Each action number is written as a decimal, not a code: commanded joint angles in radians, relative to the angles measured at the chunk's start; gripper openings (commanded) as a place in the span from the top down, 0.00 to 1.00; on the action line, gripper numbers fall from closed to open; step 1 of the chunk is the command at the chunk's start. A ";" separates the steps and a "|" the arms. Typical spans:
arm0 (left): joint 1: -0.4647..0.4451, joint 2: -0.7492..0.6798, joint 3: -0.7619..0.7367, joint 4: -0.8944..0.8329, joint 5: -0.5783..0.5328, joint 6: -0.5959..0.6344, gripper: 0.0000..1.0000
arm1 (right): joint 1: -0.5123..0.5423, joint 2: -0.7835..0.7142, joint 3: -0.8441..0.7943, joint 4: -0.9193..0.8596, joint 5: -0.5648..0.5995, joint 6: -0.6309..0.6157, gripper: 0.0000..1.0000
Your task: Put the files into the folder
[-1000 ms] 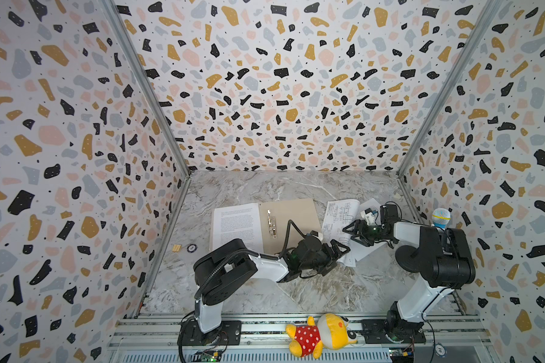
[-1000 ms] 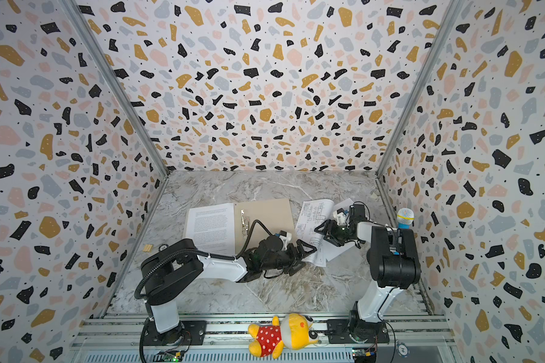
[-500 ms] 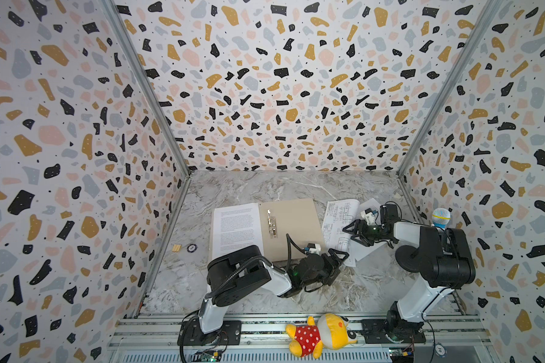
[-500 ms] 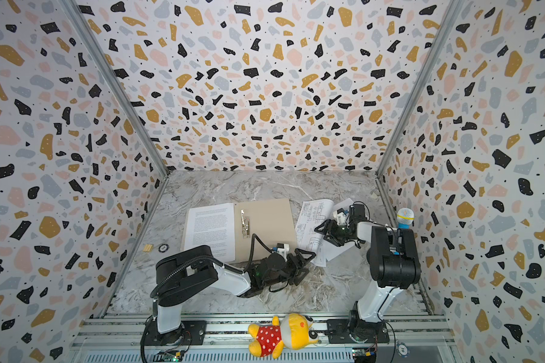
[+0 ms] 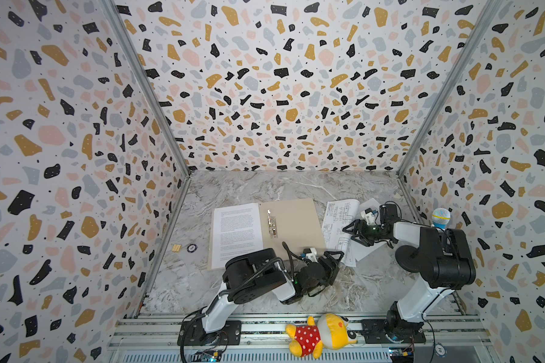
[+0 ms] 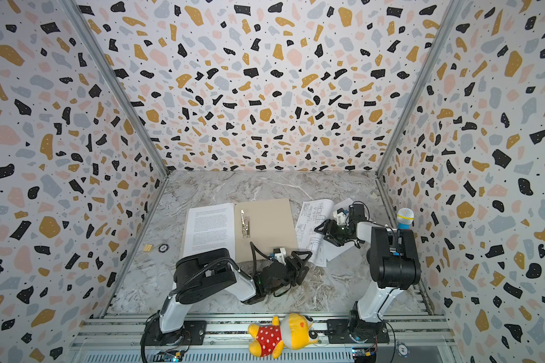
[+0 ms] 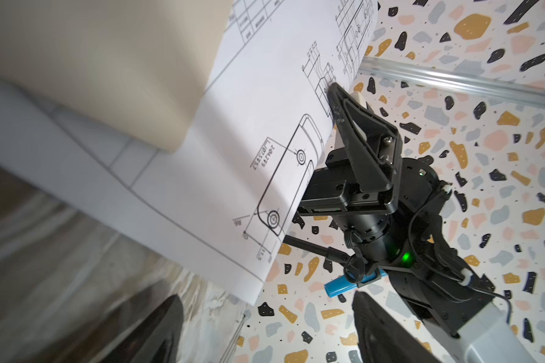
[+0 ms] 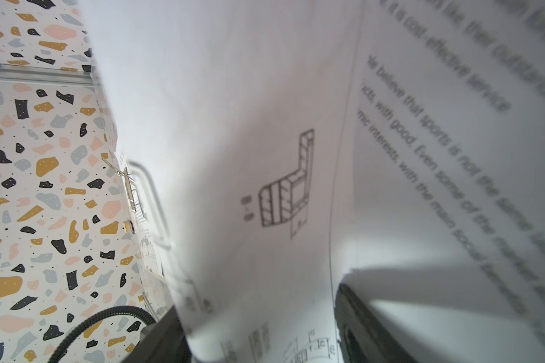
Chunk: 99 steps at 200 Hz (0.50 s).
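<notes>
The open folder [image 5: 291, 223] carries a text sheet [image 5: 236, 234] on its 9 o'clock flap. At its 3 o'clock the right gripper [image 5: 351, 234] has its jaws apart around the drawing sheet [image 5: 337, 226]. The left gripper [image 5: 332, 262], spread wide and empty, sits at 5 o'clock.

Two black-and-white robot arms, seen from above in both top views. Left arm [image 5: 255, 278] folded low, elbow to the rear, forearm angled forward and toward the right. Left gripper [image 5: 334, 258] held low, pointing forward-right, jaws parted; dark left fingers [image 7: 167, 330] wide apart in the left wrist view. Right arm [image 5: 438, 251] upright at the shoulder, elbow high, forearm extended leftward toward the middle. Right gripper [image 5: 349, 234] low, pointing left, jaws parted; right fingers [image 8: 364, 317] well apart in the right wrist view. Grippers near each other, not touching.
</notes>
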State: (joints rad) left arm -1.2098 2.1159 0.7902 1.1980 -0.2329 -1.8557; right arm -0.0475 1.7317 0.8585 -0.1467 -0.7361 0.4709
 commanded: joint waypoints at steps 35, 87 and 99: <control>-0.029 0.068 0.043 0.133 -0.113 -0.053 0.18 | 0.000 -0.031 -0.030 -0.058 0.091 0.005 0.30; -0.040 0.120 0.051 0.199 -0.181 -0.076 0.24 | 0.003 -0.031 -0.037 -0.056 0.093 0.000 0.31; -0.041 0.131 0.052 0.224 -0.192 -0.078 0.25 | 0.006 -0.029 -0.039 -0.057 0.094 -0.003 0.31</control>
State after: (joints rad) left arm -1.2449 2.2143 0.8318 1.3540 -0.3714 -1.9259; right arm -0.0463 1.7130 0.8459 -0.1467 -0.7029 0.4736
